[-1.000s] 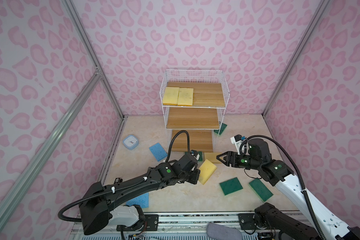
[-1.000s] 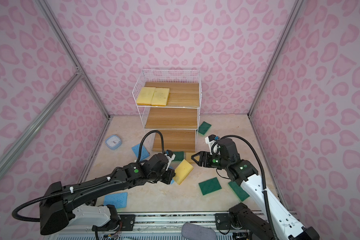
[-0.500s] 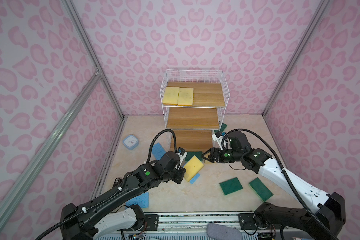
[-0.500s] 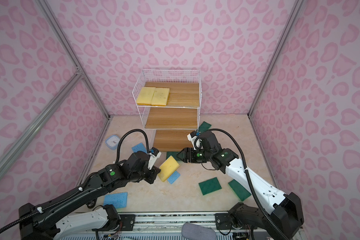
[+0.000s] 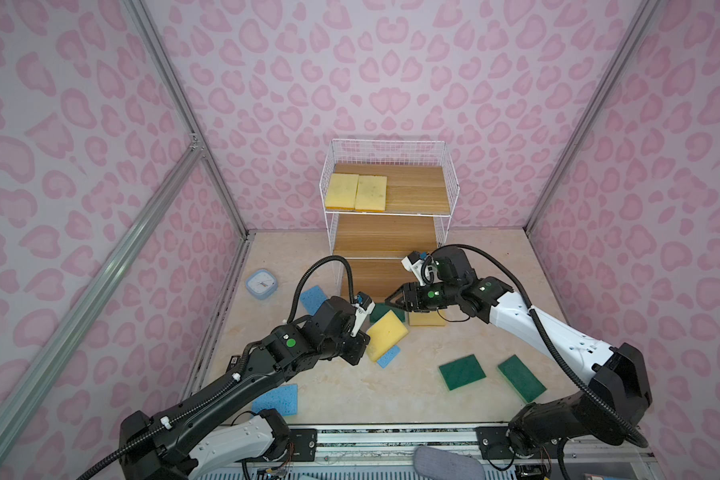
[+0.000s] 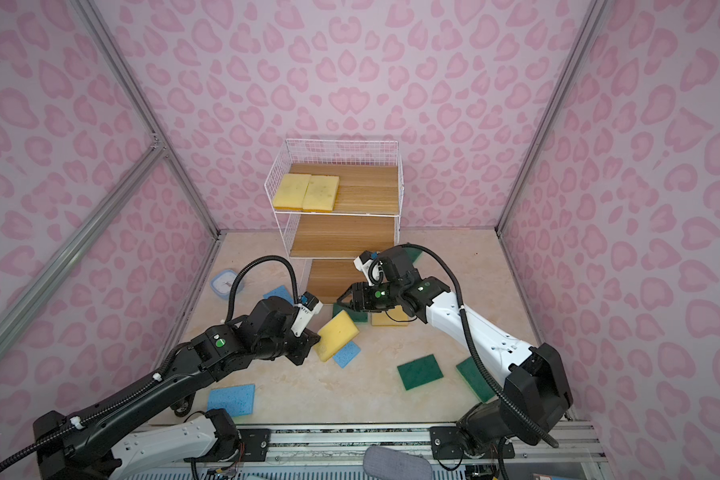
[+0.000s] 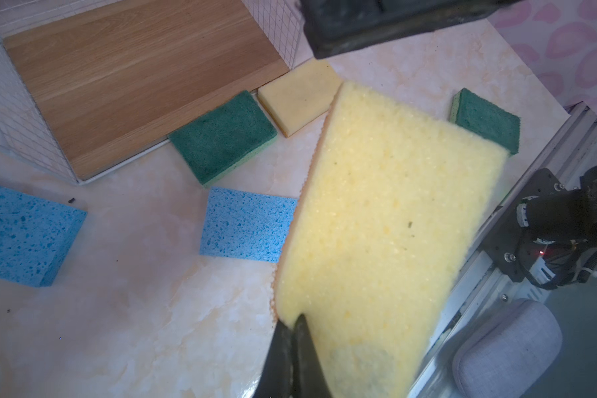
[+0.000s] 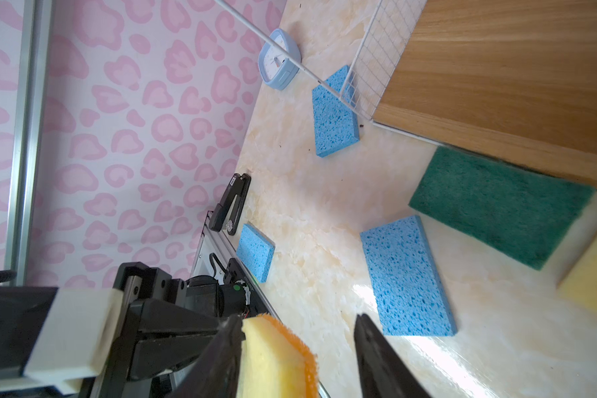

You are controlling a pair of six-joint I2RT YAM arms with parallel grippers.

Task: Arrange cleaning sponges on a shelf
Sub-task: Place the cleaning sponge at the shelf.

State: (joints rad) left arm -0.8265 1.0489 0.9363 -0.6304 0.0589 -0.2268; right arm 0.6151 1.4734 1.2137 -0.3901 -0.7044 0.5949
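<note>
Pink-blotched walls are closing in a beige counter [image 5: 350,395], with the shelf [image 5: 445,178] standing at the back. My left gripper [image 7: 293,325] is pinching a yellow sponge [image 5: 387,334] by one end, holding it tilted above a blue sponge [image 5: 388,356]. My right gripper [image 5: 391,300] is spread, its jaws near the sponge's far corner but not yet gripping it. A yellow pair [image 5: 350,191] is lying side by side on the shelf's top board. A green pair [image 5: 461,371] is lying on the counter beside my right arm.
</note>
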